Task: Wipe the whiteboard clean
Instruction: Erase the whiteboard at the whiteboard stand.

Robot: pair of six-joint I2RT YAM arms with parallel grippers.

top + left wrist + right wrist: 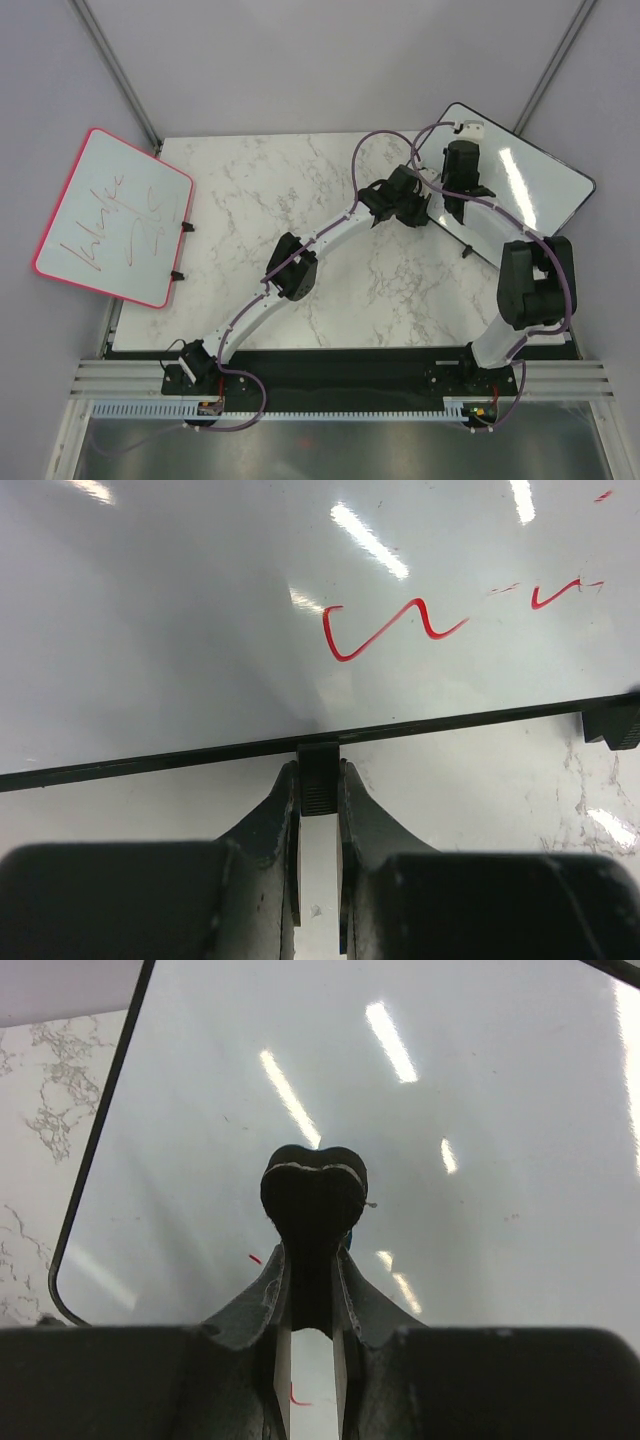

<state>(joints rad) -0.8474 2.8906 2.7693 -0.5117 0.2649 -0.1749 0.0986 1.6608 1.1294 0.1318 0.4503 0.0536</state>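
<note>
The whiteboard (530,185), black-framed with rounded corners, lies at the table's right back. In the left wrist view its face (200,630) carries orange-red handwriting (390,630). In the right wrist view the face (450,1110) is mostly clean, with small red marks (255,1258). My left gripper (425,208) is shut on a black ribbed tab (320,770) on the board's near frame edge, its jaws (320,785) pinching the tab from both sides. My right gripper (456,205) is over the board, shut (312,1265) on a black eraser (313,1190) whose rounded end lies against the face.
A pink-framed whiteboard (115,215) with red scribbles lies at the far left, overhanging the marble table (300,180). A second black tab (612,725) sticks out of the black frame to the right. Grey walls enclose the table.
</note>
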